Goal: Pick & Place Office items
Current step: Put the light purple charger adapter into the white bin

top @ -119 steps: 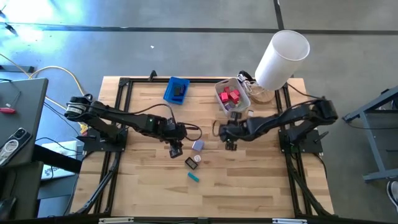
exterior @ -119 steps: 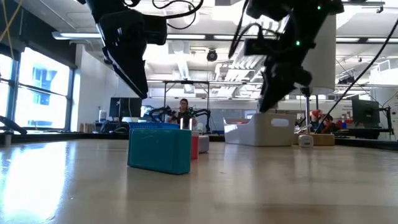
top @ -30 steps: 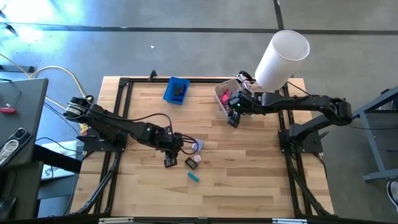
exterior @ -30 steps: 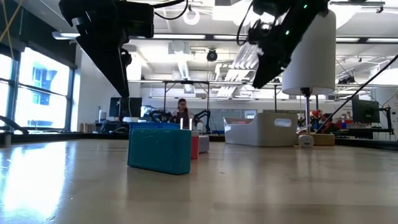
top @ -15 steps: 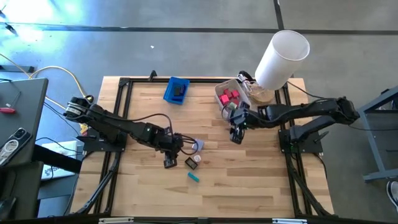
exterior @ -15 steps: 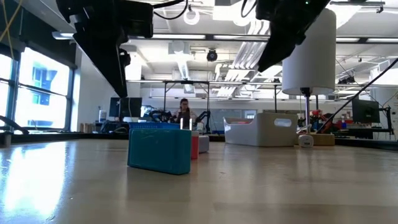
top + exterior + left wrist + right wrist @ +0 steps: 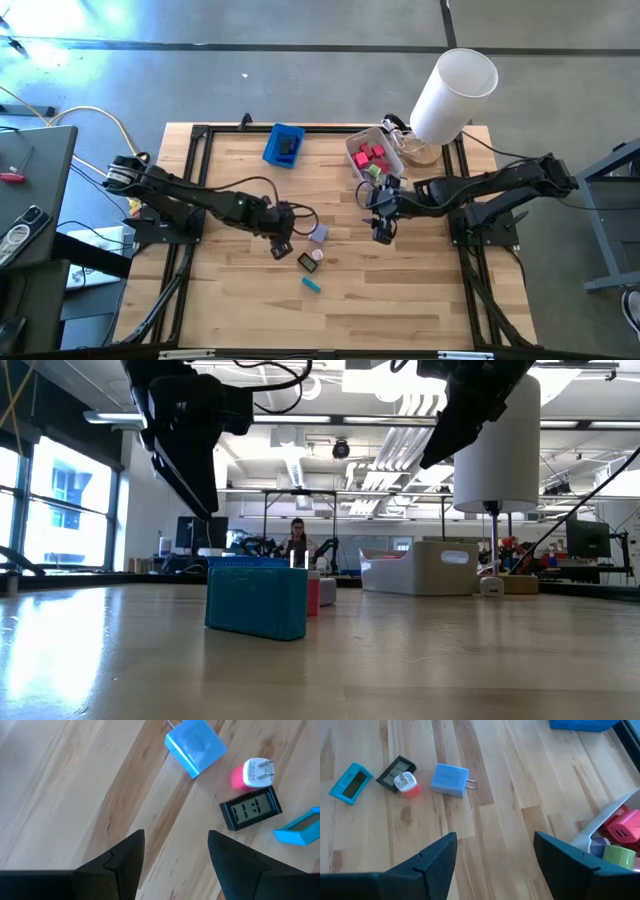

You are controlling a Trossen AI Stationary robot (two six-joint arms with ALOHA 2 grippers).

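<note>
Left gripper (image 7: 281,247) hangs over mid-table, fingers spread apart, nothing between them. Just beside it on the wood: a light blue plug block (image 7: 195,746), a pink-and-white plug (image 7: 253,773) touching a small black clock (image 7: 251,809), then a teal piece (image 7: 299,827) at the outer end. Right gripper (image 7: 382,234) is also parted and empty, over bare wood near the translucent bin (image 7: 357,141), which holds red, pink and green pieces (image 7: 619,836). Blue tray (image 7: 285,144) sits at the far edge, well apart from both grippers.
</note>
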